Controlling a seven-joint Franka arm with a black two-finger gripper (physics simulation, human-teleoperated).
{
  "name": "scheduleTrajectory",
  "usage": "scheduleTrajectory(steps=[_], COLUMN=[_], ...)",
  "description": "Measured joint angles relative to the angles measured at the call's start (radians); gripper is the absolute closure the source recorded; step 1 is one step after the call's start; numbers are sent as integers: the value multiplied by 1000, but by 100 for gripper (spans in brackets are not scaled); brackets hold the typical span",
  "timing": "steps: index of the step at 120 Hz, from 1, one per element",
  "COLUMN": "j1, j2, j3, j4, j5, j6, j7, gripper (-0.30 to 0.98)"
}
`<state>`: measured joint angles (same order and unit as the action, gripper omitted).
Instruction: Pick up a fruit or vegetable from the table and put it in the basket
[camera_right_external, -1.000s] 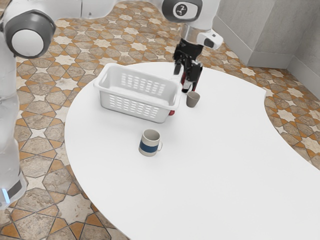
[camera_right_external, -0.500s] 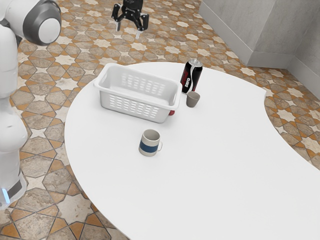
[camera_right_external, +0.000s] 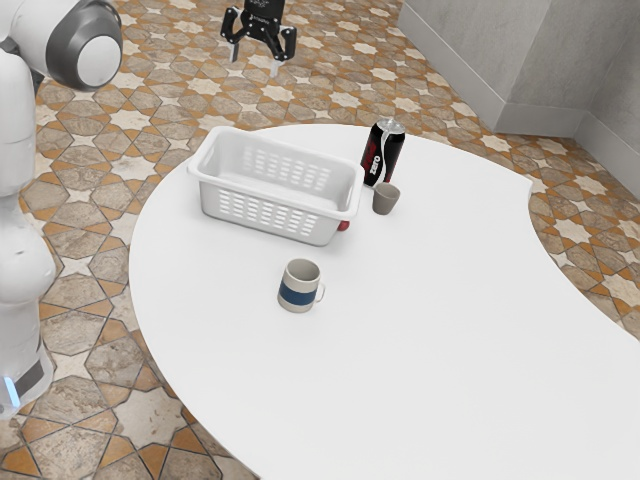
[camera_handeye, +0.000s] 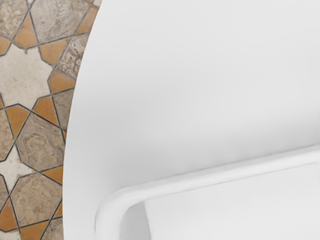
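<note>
Floor (camera_right_external: 75, 370): patterned stone tile, star-shaped insets. Bench (camera_right_external: 430, 330): smooth, matte white, curved edge. Basket (camera_right_external: 275, 185): white, rectangular, rounded rim, slotted walls. Fingers (camera_right_external: 289, 45): black, angular, pale-tipped; released and parted, raised above bench level. Can (camera_right_external: 383, 155): black, cylindrical, upright. Mug (camera_right_external: 300, 290): off-white, dark blue band, looped handle. Cup (camera_right_external: 385, 200): brown, tapered, just beside the can. Red produce (camera_right_external: 343, 225): rounded, partly hidden, outside the basket at its corner toward the exterior view's right
</note>
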<state>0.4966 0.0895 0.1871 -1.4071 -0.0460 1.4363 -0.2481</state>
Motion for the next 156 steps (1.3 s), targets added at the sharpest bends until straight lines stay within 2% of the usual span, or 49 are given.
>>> scheduleTrajectory(steps=[144, 156], j1=[0, 5], j2=[1, -3], j3=[1, 3], j4=[0, 66], j5=[-4, -11], j6=[-1, -19], j7=[-41, -43], gripper=[0, 0])
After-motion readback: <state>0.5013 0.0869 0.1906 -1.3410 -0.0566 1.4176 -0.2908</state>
